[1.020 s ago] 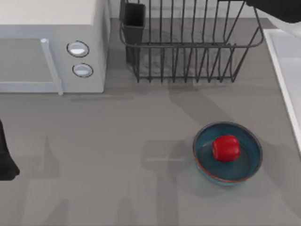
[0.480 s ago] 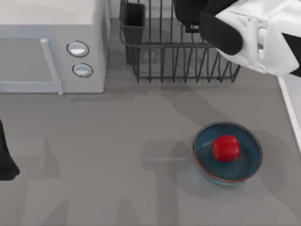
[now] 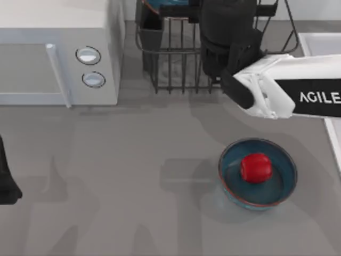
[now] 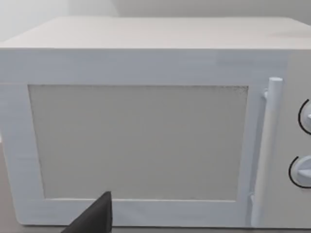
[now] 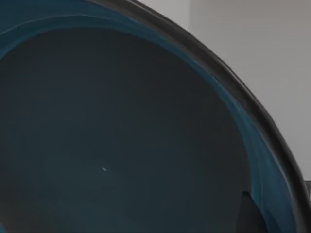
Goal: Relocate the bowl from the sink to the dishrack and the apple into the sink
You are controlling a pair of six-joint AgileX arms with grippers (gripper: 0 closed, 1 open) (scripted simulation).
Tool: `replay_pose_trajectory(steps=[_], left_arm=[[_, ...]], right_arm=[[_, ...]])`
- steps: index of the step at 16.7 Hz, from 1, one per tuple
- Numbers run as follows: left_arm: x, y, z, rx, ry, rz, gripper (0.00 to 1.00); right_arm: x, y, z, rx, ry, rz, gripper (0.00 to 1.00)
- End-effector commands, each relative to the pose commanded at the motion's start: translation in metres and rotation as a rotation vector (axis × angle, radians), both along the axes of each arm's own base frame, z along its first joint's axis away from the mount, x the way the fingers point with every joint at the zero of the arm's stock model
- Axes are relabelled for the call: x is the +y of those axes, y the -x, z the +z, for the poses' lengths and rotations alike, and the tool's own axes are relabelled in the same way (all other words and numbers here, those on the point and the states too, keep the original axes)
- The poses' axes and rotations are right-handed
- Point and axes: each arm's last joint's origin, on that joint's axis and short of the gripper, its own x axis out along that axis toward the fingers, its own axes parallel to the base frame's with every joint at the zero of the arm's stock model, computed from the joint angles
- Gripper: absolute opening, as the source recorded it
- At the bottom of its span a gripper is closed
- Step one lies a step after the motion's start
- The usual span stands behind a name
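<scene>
My right gripper (image 3: 226, 10) hangs over the dishrack (image 3: 176, 69) at the back of the table, shut on the bowl (image 3: 165, 4), whose blue edge peeks out at the top of the top view. The bowl's dark blue inside (image 5: 121, 136) sits close in front of the right wrist camera, with one fingertip (image 5: 250, 216) at its rim. The red apple (image 3: 256, 167) lies in a second blue bowl (image 3: 282, 184) on the table, right of centre. A strip of the white sink (image 3: 319, 42) is at the right edge. My left arm (image 3: 6, 181) is parked at the left edge.
A white microwave (image 3: 58, 53) with two round knobs stands at the back left, and its door (image 4: 141, 141) faces the left wrist camera. A black utensil cup (image 3: 152, 21) sits at the rack's left corner. Bare grey tabletop (image 3: 117, 181) spreads across the middle and front.
My right arm has swung in from the right edge, leftward over the dishrack, carrying the bowl. The apple, its bowl and the left arm have not moved.
</scene>
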Motion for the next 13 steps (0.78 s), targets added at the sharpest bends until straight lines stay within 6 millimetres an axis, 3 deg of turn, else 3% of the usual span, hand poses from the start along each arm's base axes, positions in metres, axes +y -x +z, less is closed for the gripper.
replay_pose_trajectory(steps=[4,13], left_arm=[[0.0,0.0,0.0,0.0,0.0,0.0,1.0],[0.0,0.0,0.0,0.0,0.0,0.0,1.0]], right_arm=[[-0.0006,-0.0004,-0.0019,0.001,0.001,0.0,0.0],[-0.0006,-0.0004,-0.0019,0.001,0.001,0.0,0.68]])
